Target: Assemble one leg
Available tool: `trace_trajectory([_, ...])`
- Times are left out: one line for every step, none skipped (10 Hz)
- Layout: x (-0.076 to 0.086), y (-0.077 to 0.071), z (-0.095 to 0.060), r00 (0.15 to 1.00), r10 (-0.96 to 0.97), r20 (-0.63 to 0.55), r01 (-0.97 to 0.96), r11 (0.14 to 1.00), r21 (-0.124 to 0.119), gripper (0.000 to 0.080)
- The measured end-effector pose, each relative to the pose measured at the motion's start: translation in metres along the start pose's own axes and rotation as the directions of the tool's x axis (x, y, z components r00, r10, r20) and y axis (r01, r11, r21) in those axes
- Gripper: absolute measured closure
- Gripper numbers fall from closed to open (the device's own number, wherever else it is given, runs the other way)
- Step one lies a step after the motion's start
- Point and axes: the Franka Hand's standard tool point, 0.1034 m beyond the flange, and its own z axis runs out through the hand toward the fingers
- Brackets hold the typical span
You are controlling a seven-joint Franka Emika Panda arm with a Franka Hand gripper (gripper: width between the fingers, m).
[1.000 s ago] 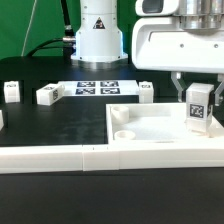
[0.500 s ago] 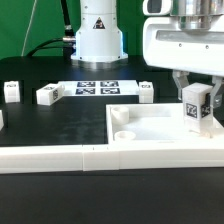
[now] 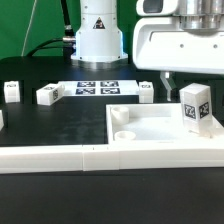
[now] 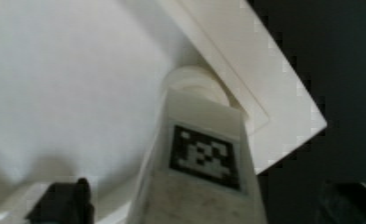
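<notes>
Wrist view: tool (image 4: 206,200) spread clear of the leg (image 4: 206,150), its fingertips (image 4: 63,202) dark and blurred.

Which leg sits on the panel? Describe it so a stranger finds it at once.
Start at the large white panel at the front. At its corner on the exterior view's right, under the gripper, stands the leg. Unlike the loose legs lying on the black table, it stands on the panel.

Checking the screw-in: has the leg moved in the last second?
Yes, slightly: the leg has twisted in place, showing a second side, but stays at the same corner of the white panel, on the exterior view's right.
</notes>
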Motion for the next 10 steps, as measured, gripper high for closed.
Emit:
trace_trajectory([0.0003,0.0002,0.0,0.993,-0.117,-0.001,0.117,0.993,-0.001,0.0153])
trace_trajectory([0.0007,0.0,-0.0003,0.975,-0.222,0.0,0.222,0.975,-0.002,0.0153])
trace_trajectory([0.0009,-0.0007,-0.0008,0.946,-0.324,-0.001,0.324,0.946,-0.001,0.0151])
trace_trajectory([0.0006,-0.0016,-0.0012,0.923,-0.385,-0.001,0.385,0.923,0.0,0.0151])
trace_trajectory([0.0006,-0.0018,-0.0014,0.9,-0.436,-0.001,0.436,0.9,-0.001,0.0151])
trace_trajectory([0.001,-0.0013,-0.0014,0.85,-0.527,-0.001,0.527,0.85,-0.001,0.0151])
trace_trajectory([0.0016,-0.0005,-0.0014,0.784,-0.621,-0.001,0.621,0.784,-0.001,0.0151])
trace_trajectory([0.002,0.0002,-0.0012,0.756,-0.654,-0.002,0.654,0.756,-0.002,0.0151])
trace_trajectory([0.002,0.0004,-0.001,0.739,-0.674,-0.001,0.674,0.739,-0.001,0.0178])
trace_trajectory([0.0019,0.0004,-0.001,0.741,-0.671,-0.001,0.671,0.741,-0.001,0.0178])
